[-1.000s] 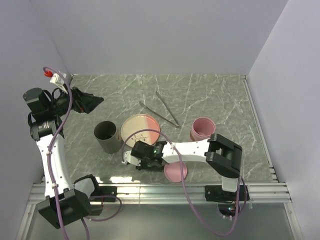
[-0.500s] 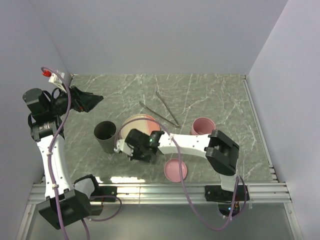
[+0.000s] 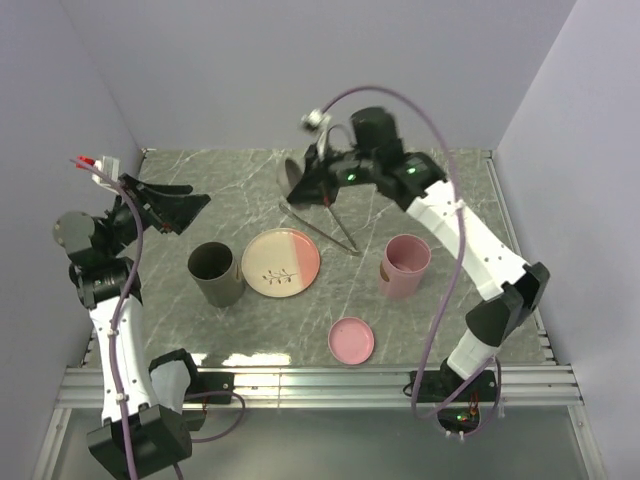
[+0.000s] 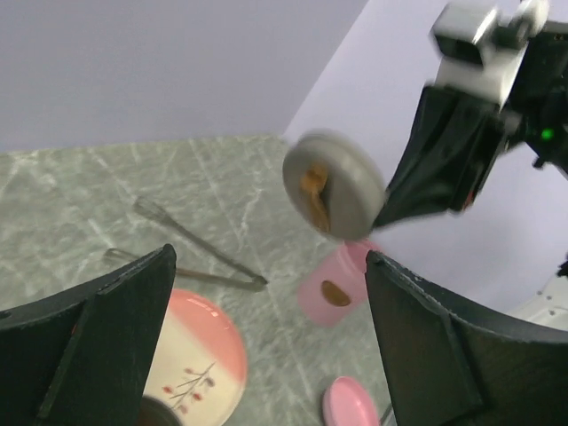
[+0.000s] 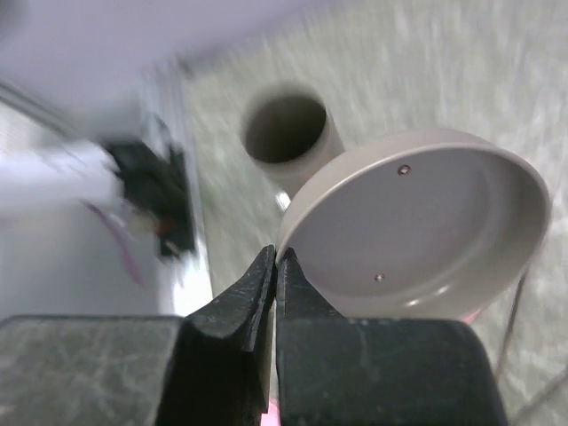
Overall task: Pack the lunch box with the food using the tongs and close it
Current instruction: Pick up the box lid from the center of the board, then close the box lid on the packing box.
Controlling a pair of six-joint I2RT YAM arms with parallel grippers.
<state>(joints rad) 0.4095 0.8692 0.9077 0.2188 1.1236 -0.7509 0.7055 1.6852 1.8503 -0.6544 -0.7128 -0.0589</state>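
Note:
My right gripper (image 3: 306, 185) is raised high over the back of the table, shut on the rim of a round grey lid (image 3: 291, 176). The right wrist view shows its jaws (image 5: 276, 262) pinching that lid (image 5: 417, 226) at the edge. The lunch box shows as round tubs: an open grey one (image 3: 215, 272) and an open pink one (image 3: 405, 265). A pink lid (image 3: 351, 340) lies near the front. The silver tongs (image 3: 325, 222) lie on the table behind the plate, untouched. My left gripper (image 3: 180, 205) hangs open and empty at the far left. No food shows.
A cream-and-pink plate (image 3: 281, 262) with a twig pattern sits between the two tubs. In the left wrist view the held grey lid (image 4: 333, 185) hangs above the pink tub (image 4: 337, 284), with the tongs (image 4: 191, 253) behind the plate (image 4: 191, 364). Walls enclose three sides.
My right gripper closed on the grey lid low in front of the plate, then swung it up and to the back. The left arm shifted only slightly.

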